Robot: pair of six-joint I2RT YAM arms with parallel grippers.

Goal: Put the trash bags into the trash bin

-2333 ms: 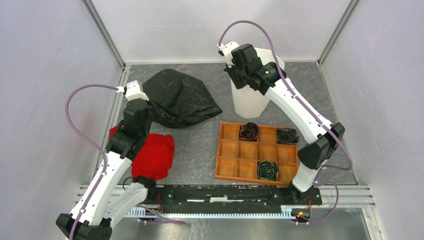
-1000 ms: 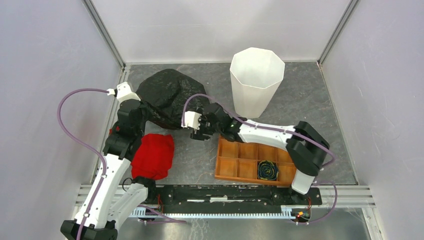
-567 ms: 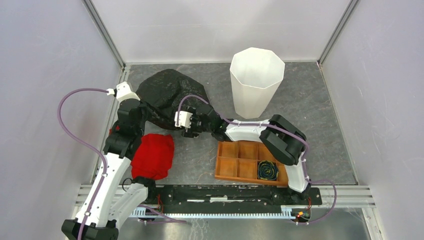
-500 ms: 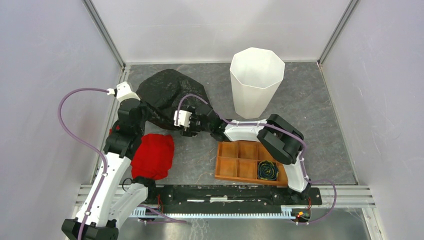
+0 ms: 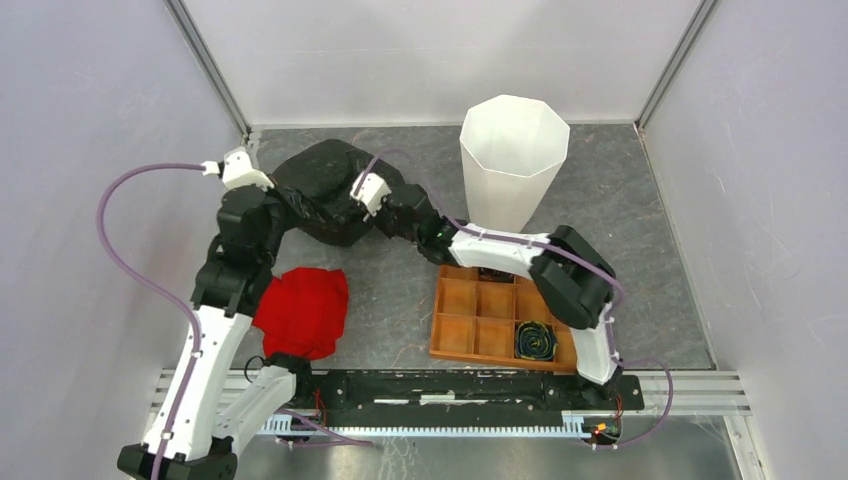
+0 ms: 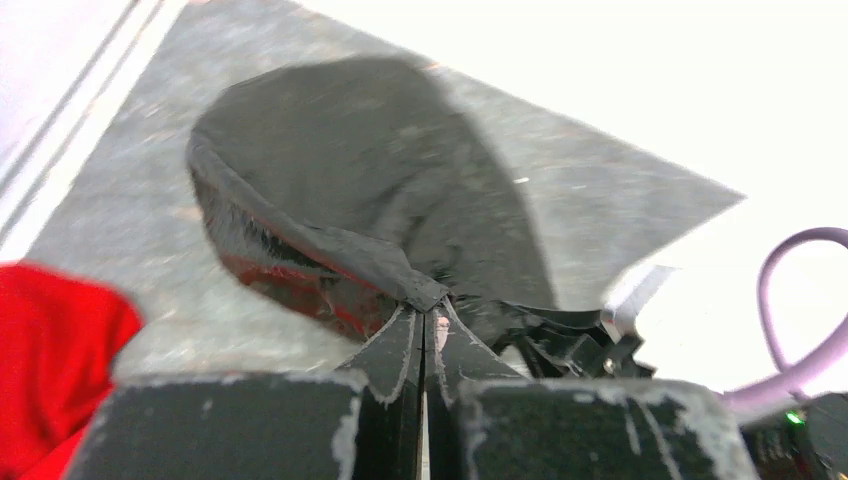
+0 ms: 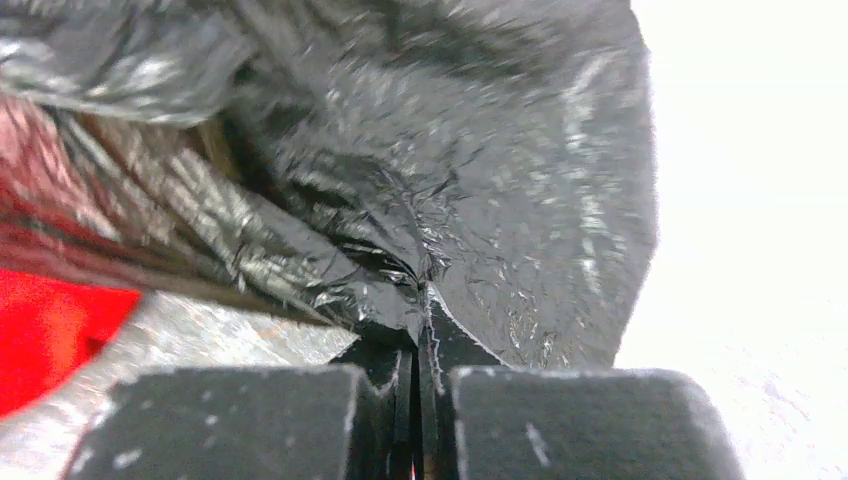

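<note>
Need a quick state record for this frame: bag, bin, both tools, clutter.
trash bag: bunched between both tools, left of the bin, not in it
trash bin: upright, open, nothing seen inside
left tool: shut on the bag's edge
right tool: shut on a fold of the bag
red cloth: on the table beside the left arm
tray: front right, two dark rolls in view
</note>
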